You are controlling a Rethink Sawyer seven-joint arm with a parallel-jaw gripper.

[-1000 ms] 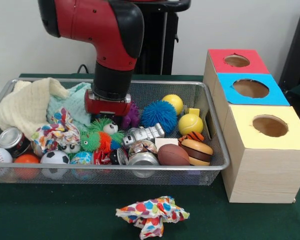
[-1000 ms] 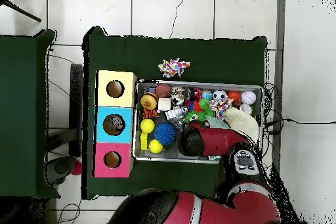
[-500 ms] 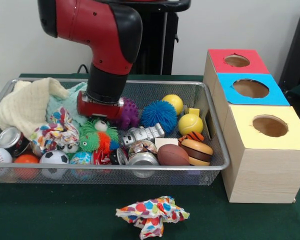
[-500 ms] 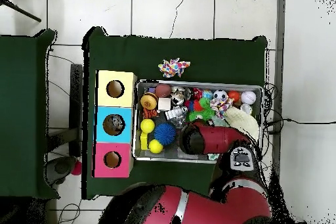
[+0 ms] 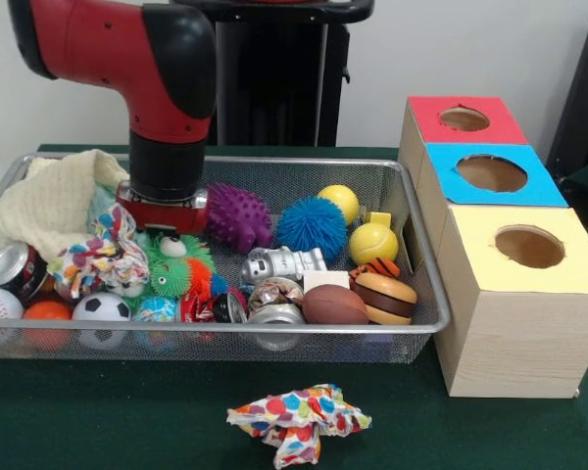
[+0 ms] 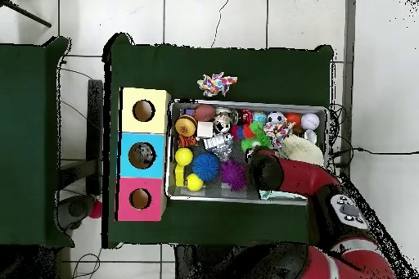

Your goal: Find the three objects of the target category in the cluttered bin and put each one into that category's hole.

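Red arm's gripper hung inside wire bin, beside purple spiky ball; finger state couldn't be told.

Arm vertical, wrist down

Lab: tiled floor, sorting boxes

A green table cover is stretching across the front, and a crumpled cloth with coloured dots is lying on it – apart from the wire bin, on its near side. A white wall is showing behind. From overhead, a second green-covered table is standing beside the first, on a pale tiled floor – a thin dark cable is trailing across the tiles.
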